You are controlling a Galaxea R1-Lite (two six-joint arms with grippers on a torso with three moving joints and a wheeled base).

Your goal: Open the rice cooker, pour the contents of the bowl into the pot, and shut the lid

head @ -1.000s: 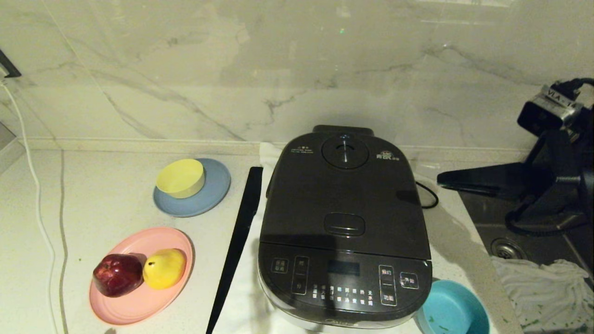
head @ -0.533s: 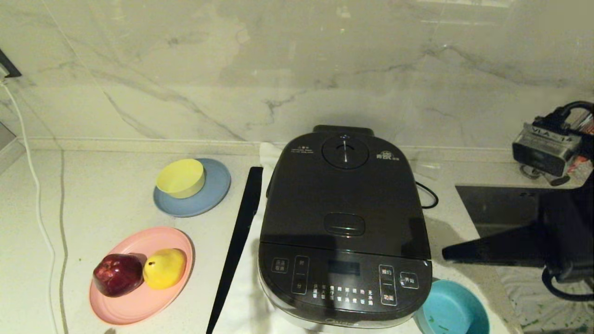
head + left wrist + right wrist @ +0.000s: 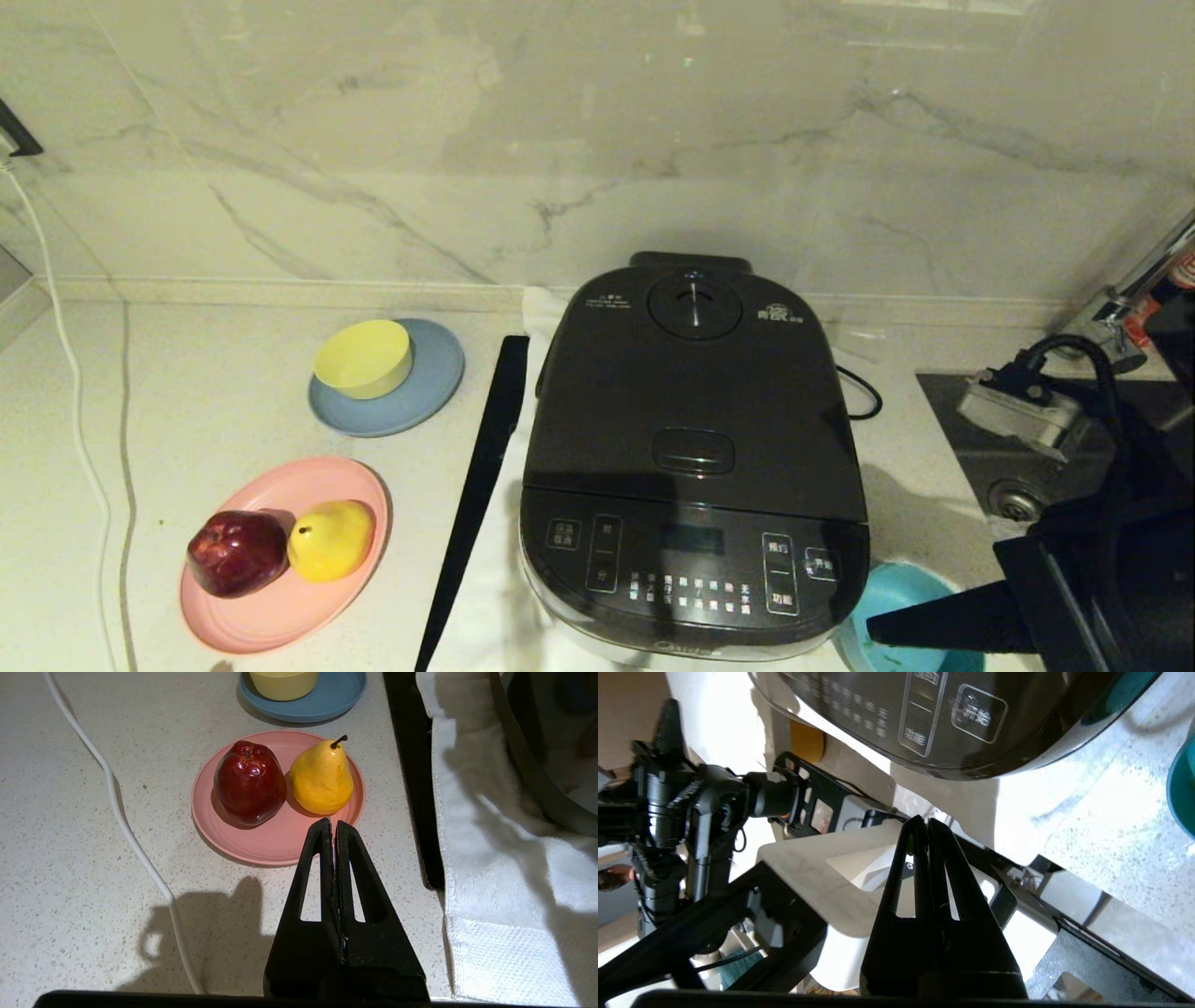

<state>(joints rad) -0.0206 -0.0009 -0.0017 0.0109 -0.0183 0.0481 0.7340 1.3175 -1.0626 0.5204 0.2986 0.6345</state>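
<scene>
Right arm lowered beside the closed cooker (image 3: 693, 448)

The right pincer (image 3: 878, 630), pressed together, was brought over the bowl (image 3: 910, 616); the task isn't finished yet.

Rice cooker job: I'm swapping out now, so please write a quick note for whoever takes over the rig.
Right claw: shut, empty, reaching across the teal bowl at the cooker's front right corner.
Left claw: shut, empty, parked near the pink plate.
Rice cooker: lid down; pot hidden.
Bowl holds only a few green bits, so pouring looks done.
Left: confirm the lid is latched, park the right arm.
</scene>
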